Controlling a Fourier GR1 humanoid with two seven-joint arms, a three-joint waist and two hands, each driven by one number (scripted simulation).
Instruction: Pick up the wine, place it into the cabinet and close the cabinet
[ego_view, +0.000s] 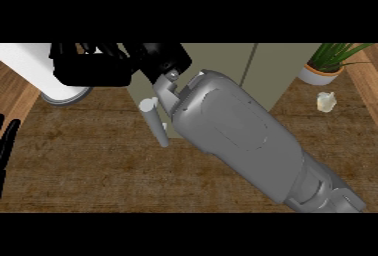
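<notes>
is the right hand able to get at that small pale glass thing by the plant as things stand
Probably not right away. The right hand is stretched far up and left by the beige cabinet door, while the small glass object stands apart on the counter near the potted plant. Nothing blocks it, though.

A green potted plant in a white round pot (320, 74) stood on the brown wooden tabletop (88, 165); a small pale translucent object (325, 101) sat just below the pot.

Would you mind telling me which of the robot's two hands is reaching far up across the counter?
The right hand: its grey forearm stretches diagonally to the upper left. The left hand shows only as dark fingers at the left edge.
</notes>
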